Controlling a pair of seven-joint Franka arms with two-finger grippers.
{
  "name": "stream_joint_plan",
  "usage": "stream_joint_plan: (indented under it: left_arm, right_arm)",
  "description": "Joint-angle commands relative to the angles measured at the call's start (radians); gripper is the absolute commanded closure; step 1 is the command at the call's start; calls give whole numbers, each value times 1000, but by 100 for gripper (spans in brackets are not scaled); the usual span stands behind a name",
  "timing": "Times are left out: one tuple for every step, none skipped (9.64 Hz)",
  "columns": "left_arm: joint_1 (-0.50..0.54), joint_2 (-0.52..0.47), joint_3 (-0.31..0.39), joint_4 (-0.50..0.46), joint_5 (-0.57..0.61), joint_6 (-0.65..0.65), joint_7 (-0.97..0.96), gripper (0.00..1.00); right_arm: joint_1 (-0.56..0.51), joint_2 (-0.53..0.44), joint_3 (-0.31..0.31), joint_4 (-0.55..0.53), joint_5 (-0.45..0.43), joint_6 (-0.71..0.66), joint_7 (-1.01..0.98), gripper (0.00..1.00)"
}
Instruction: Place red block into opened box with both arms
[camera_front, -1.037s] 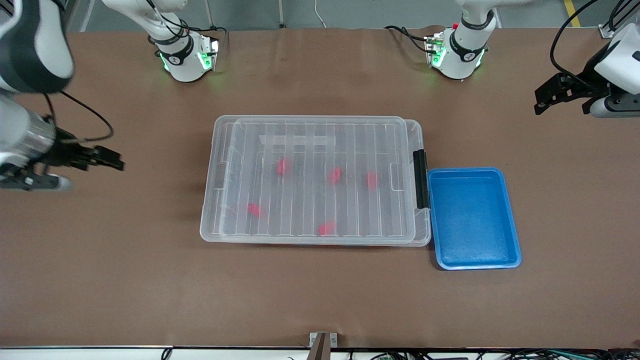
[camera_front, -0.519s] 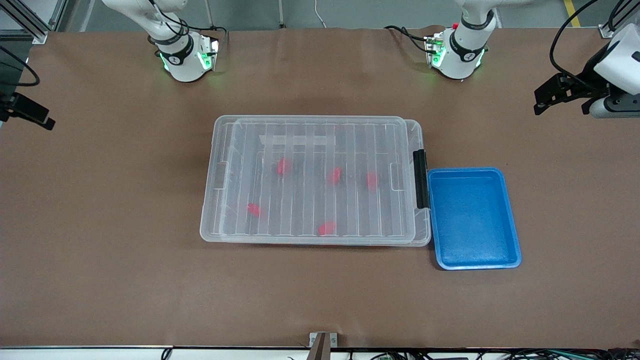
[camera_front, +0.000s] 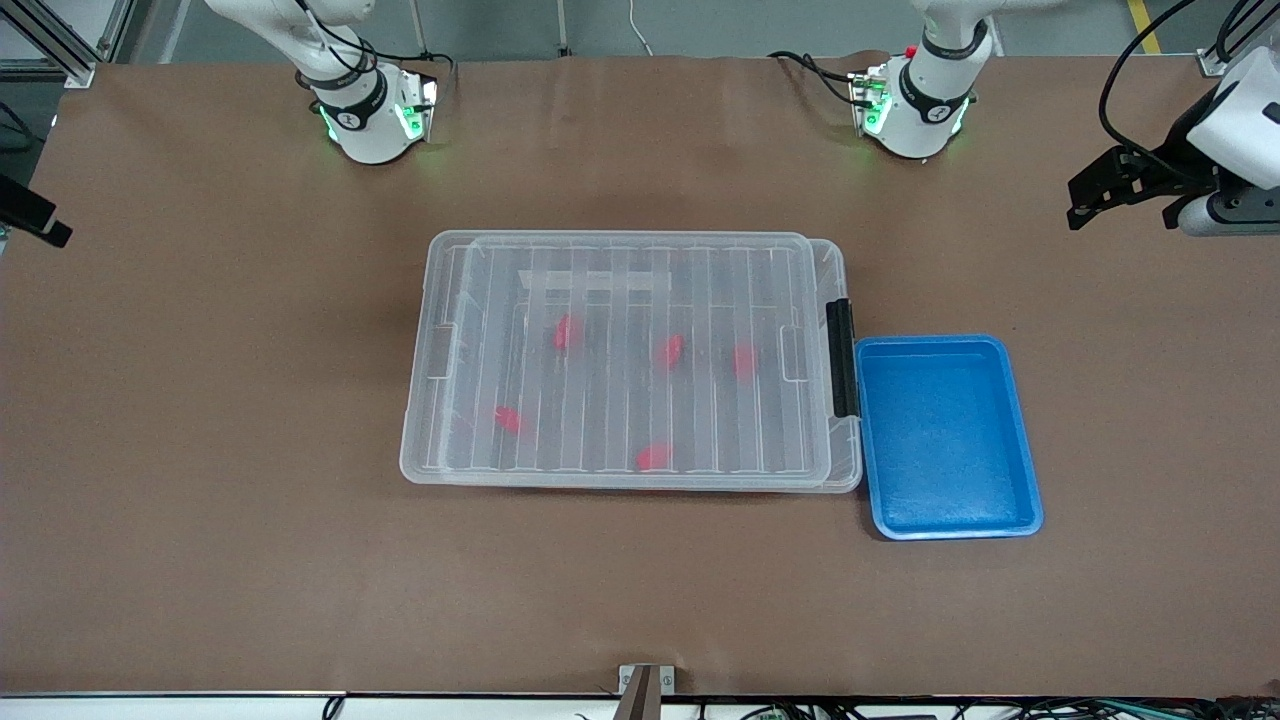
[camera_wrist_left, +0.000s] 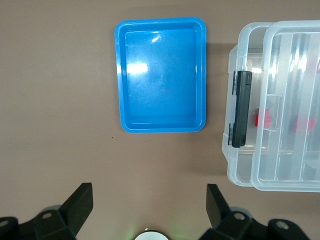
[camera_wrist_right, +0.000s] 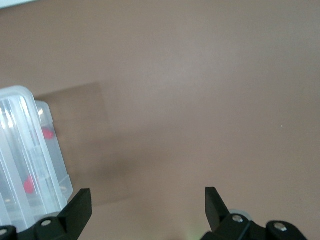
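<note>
Worktop (camera_front: 200, 560) carrying one box (camera_front: 630, 362) at its centre, long axis running between the arms' ends, black handle (camera_front: 842, 357) facing one blue tray (camera_front: 945, 436). Five red blocks (camera_front: 568, 332) lie under its ribbed lid, pointing variously. Left gripper (camera_wrist_left: 150, 205) and right gripper (camera_wrist_right: 148, 207) hang wide apart, empty, over opposite worktop ends.

robot lab or test bench: two white arm bases (camera_front: 365, 110) bolted on brown-covered table (camera_front: 200, 500), green status lights, loose black cables (camera_front: 1130, 70), aluminium frame rail (camera_front: 50, 40) at corner, grey floor with yellow line (camera_front: 1143, 25) past table edge.
</note>
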Motion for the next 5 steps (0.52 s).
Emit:
stream_joint_plan:
  left_arm:
    - [3,18,-1,-3,-23,-14,24,0]
    - [5,20,-1,-3,-23,-14,24,0]
    - [3,20,-1,-3,-23,-14,24,0]
    - [6,20,-1,-5,-23,-14,24,0]
    - [3,20,-1,-3,-23,-14,22,0]
  right_arm:
    - [-4,-1,9,-14,-11,24,1,0]
    - [-7,-1,9,-16,-10,24,1,0]
    - [-4,-1,9,-16,-10,24,1,0]
    - [-6,-1,9,-16,-10,23,1,0]
    - [-6,-1,9,-14,-10,9,1,0]
